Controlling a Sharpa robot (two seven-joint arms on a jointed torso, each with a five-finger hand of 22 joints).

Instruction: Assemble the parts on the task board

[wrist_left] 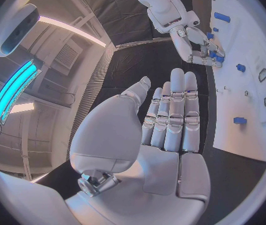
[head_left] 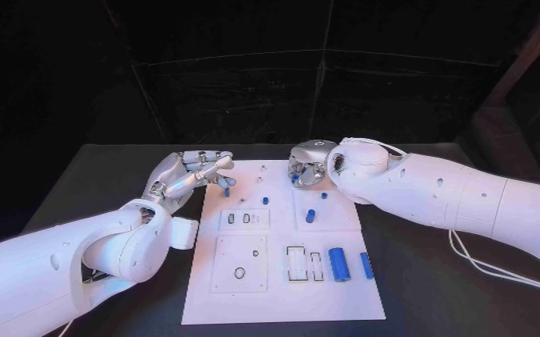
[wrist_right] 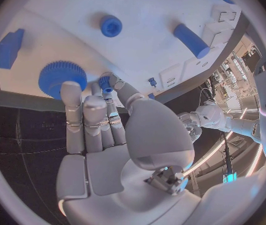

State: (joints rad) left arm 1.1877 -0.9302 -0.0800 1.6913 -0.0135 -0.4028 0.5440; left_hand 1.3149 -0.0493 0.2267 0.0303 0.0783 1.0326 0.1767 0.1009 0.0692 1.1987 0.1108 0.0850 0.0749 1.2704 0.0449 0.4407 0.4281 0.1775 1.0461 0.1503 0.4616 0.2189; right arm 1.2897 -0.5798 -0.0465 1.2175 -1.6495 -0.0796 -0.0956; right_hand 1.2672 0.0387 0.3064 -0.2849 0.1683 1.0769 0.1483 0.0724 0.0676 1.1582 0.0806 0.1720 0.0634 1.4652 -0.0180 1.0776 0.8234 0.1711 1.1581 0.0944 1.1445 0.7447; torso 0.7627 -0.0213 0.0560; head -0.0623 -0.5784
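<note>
Black counter (head_left: 112, 173), carrying one white task board (head_left: 282, 290) at its middle, long side running away from the robot.

Left hand (head_left: 193, 172): at the board's far left corner, over the left edge. In the left wrist view the palm lies flat with fingers (wrist_left: 177, 110) straight and side by side, thumb apart; it holds nothing, released. A small blue peg (head_left: 227, 192) stands on the board just below its fingertips; whether they touch it I cannot tell.

Right hand (head_left: 308, 167): over the board's far right area. In the right wrist view the thumb and a fingertip pinch a small blue pin (wrist_right: 105, 84), the other fingers extended alongside; grasping that pin. Just beside those fingers lies a blue toothed gear (wrist_right: 62, 78) on the board.

Parts on the board, head view:
- small blue stud (head_left: 265, 200), centre of the far half, apart from the peg.
- short blue cylinder (head_left: 310, 215), right of centre, near the right hand.
- small blue piece (head_left: 324, 195), just under the right hand.
- large blue cylinder (head_left: 338, 264), near right portion, lying lengthwise.
- slim blue bar (head_left: 367, 265), at the right edge, beside the large cylinder, not touching it.

Board features: rectangular slots (head_left: 295, 263) left of the large cylinder; an oval hole (head_left: 239, 273) in the near left panel; small recesses (head_left: 239, 218) in the left middle panel.
</note>
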